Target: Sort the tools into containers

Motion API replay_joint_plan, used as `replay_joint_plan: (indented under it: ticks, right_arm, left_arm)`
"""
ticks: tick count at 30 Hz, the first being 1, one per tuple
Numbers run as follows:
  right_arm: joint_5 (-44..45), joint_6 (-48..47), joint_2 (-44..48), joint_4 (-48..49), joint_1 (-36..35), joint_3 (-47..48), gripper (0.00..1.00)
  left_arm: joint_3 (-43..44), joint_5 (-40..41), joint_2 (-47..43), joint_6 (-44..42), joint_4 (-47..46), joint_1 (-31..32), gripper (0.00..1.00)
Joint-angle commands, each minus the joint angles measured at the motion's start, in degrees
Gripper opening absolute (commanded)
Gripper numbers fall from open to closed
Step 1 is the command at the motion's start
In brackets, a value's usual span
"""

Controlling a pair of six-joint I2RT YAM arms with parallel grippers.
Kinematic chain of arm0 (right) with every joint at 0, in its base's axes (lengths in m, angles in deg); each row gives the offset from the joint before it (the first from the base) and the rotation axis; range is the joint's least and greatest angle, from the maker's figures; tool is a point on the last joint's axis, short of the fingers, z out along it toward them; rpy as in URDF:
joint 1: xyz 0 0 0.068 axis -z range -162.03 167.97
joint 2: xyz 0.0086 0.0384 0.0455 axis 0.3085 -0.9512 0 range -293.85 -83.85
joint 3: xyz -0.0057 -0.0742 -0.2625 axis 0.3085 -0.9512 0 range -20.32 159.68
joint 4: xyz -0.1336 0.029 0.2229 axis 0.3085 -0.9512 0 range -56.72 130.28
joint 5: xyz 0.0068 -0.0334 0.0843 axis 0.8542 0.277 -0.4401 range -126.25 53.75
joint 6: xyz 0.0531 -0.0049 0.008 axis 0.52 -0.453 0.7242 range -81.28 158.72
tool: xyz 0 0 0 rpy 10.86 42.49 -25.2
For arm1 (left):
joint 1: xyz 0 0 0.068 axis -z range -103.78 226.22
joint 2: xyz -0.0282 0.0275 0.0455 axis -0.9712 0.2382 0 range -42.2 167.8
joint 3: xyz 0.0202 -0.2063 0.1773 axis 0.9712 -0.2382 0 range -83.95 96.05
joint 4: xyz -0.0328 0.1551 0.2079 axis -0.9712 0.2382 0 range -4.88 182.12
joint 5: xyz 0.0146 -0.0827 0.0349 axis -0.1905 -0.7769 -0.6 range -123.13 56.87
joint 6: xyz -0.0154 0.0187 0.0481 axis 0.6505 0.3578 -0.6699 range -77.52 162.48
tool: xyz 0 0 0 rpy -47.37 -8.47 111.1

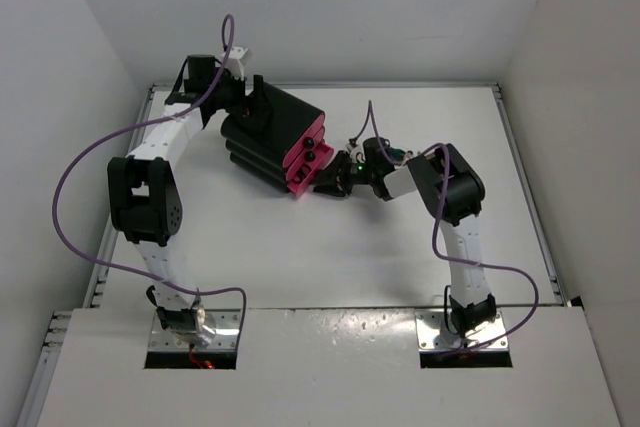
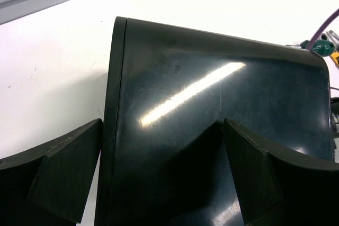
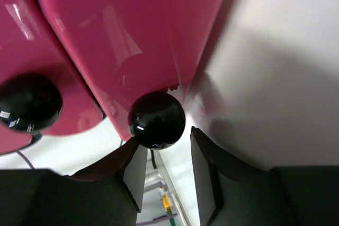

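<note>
The black cabinet [image 1: 262, 135] lies turned on the table, its magenta-pink drawers [image 1: 308, 155] facing lower right. My left gripper [image 1: 248, 99] is open at its back; in the left wrist view [image 2: 162, 124] one finger [image 2: 63, 173] is outside the cabinet's edge and the other lies over its glossy black side [image 2: 212, 78]. My right gripper [image 1: 332, 179] is open at the drawer fronts [image 3: 132, 30]. A round black knob [image 3: 157, 120] sits just at its fingertips [image 3: 204, 173], not clamped. A second knob [image 3: 29, 101] shows to the left. Green and yellow tool ends [image 2: 324, 47] peek past the cabinet's far corner.
White walls close in the table on three sides. A raised rail [image 1: 520, 162] runs along the right edge. Purple cables [image 1: 75, 172] loop from both arms. The right arm's elbow [image 1: 455, 187] stands right of the cabinet.
</note>
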Motion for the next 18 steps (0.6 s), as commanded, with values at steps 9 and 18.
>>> replay_joint_plan:
  ticks: [9, 18]
  right_arm:
    - [2.4, 7.46, -6.89, 10.25, -2.31, 8.55, 0.44]
    - [1.87, 8.69, -6.82, 13.94, -2.83, 6.11, 0.45]
  left_arm:
    - [-6.2, 6.48, 5.91, -5.47, 14.43, 0.8, 0.99]
    - [-7.34, 7.0, 5.29, -5.47, 14.43, 0.8, 0.99]
